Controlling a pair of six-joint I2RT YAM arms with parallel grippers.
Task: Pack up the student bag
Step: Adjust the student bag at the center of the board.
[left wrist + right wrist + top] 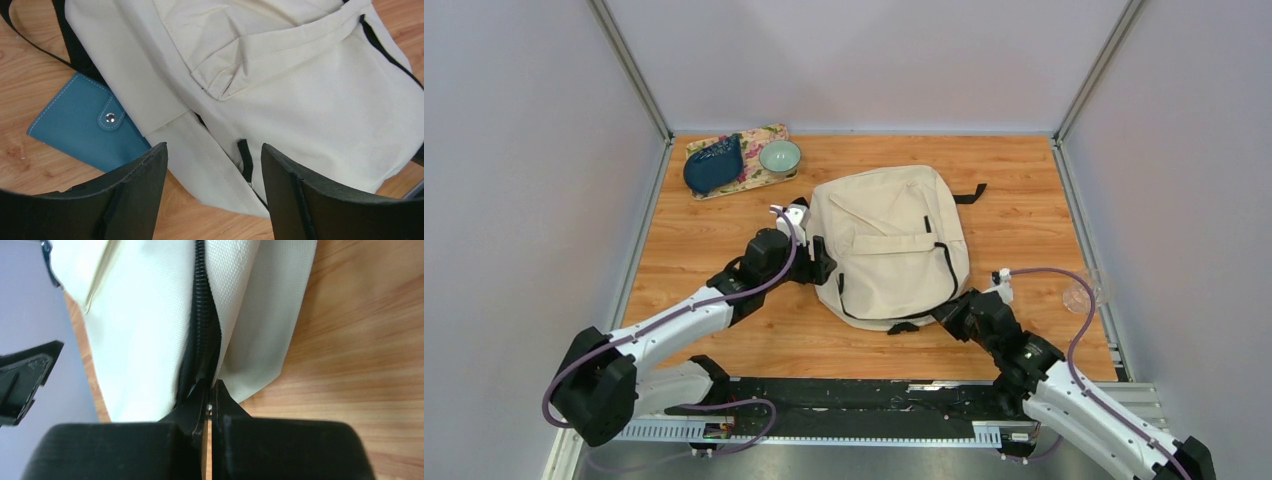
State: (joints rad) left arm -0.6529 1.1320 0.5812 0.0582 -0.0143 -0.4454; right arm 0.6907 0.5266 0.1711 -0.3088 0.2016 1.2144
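The student bag (889, 240), a cream backpack with black straps, lies flat in the middle of the wooden table. My left gripper (826, 265) is open at the bag's left edge. In the left wrist view its jaws (212, 150) stand wide apart, empty, with a black zipper pull (244, 161) on the bag (300, 100) between them. A blue snap wallet (85, 125) lies partly under that edge. My right gripper (942, 308) is at the bag's near right corner. In the right wrist view it (211, 388) is shut on the zipper pull at the end of the black zipper (201, 315).
A floral tray (759, 175) at the back left holds a dark blue pouch (714, 165) and a pale green bowl (780, 156). A clear glass (1079, 295) stands by the right edge. Grey walls enclose the table on three sides.
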